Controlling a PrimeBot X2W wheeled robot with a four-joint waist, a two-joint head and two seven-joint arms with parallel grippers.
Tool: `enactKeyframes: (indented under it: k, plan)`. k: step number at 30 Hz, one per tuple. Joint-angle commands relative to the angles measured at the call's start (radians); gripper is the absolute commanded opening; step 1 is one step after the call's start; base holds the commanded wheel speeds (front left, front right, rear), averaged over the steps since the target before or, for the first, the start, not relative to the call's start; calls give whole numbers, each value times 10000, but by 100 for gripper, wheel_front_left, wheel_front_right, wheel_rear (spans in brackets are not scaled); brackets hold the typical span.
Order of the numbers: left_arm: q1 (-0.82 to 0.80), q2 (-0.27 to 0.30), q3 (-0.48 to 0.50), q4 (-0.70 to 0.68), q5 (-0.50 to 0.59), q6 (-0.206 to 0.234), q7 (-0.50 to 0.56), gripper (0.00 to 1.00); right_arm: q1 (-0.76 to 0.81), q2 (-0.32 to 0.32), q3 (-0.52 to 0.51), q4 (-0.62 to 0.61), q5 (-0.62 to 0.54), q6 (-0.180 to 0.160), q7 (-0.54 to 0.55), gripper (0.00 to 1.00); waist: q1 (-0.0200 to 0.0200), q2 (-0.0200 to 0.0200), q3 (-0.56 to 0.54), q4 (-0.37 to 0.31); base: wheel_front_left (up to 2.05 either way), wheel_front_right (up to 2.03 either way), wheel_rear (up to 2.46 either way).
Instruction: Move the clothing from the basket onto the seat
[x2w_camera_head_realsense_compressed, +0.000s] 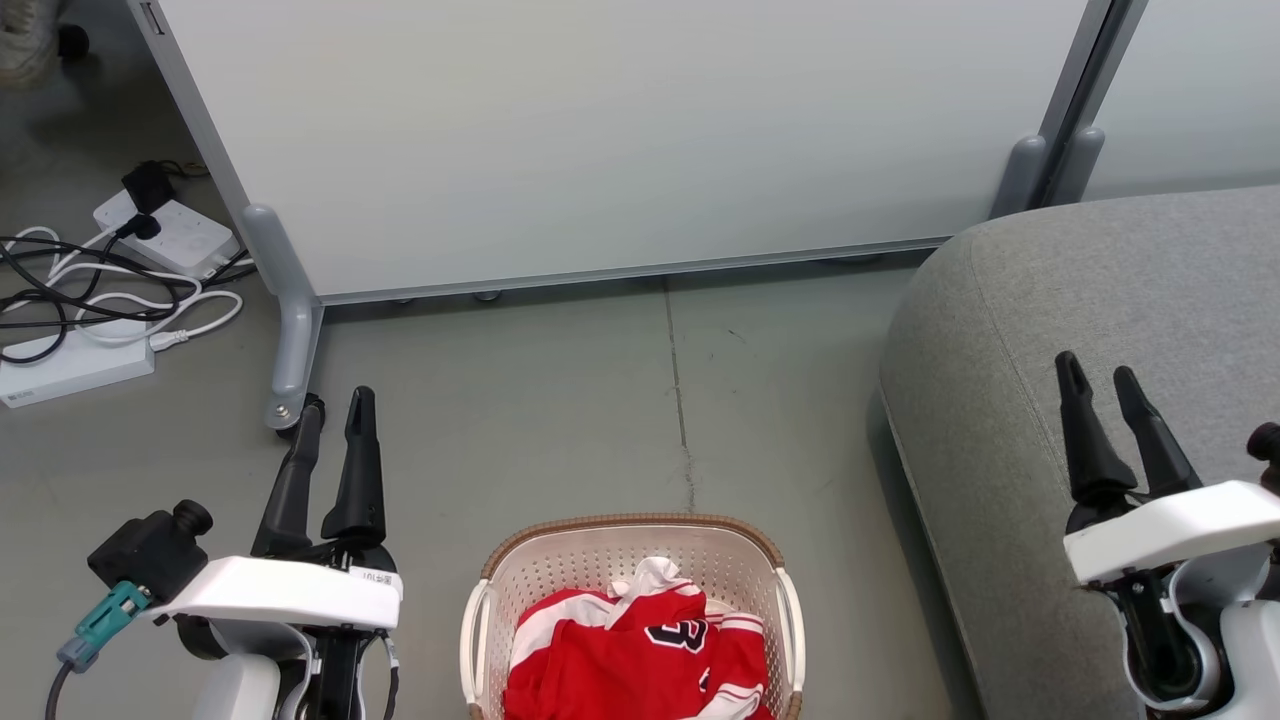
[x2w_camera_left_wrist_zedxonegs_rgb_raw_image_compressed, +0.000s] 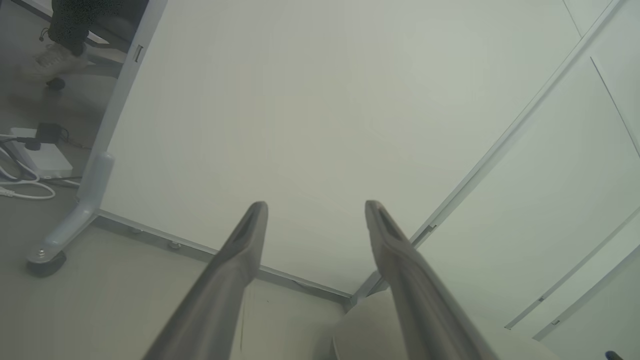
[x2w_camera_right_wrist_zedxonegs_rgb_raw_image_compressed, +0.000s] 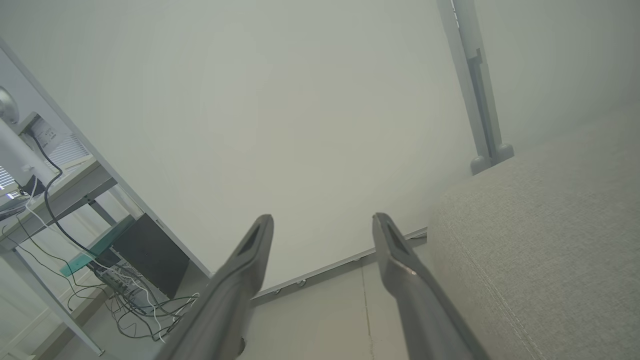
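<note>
Your left gripper (x2w_camera_head_realsense_compressed: 337, 400) at 8 o'clock and right gripper (x2w_camera_head_realsense_compressed: 1097, 366) at 4 both gape wide, empty. The slick red jersey (x2w_camera_head_realsense_compressed: 620, 650) in the laundry basket (x2w_camera_head_realsense_compressed: 630, 522) at 6 may slip from a thin pinch and miss the sofa (x2w_camera_head_realsense_compressed: 1100, 280).

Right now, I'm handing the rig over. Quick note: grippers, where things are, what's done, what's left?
Left gripper: open, empty, seen against the floor, left of the basket.
Right gripper: open, empty, seen against the seat.
Clothing: red pile in the basket; none visible on the seat, which is to the basket's right.
Done: nothing yet.
Left: grasp the clothing, carry it right, lay it on the seat.
</note>
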Motion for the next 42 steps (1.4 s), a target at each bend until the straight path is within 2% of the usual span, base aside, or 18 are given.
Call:
enactKeyframes:
  k: [1,20,42]
  plan:
    - [-70,140,8,-189,477,119,-77,100,-26,-87,124,-138,-450,46,-180,100,0,0,-1,10,0,0,0]
    - [321,479,-36,-283,2835,650,29,100,207,130,670,380,-3057,50,-1035,100,0,0,0,120,0,0,0]
    - [670,560,33,107,4460,1049,-59,100,401,306,932,1043,-4610,53,-1660,100,0,0,-88,218,0,0,0]
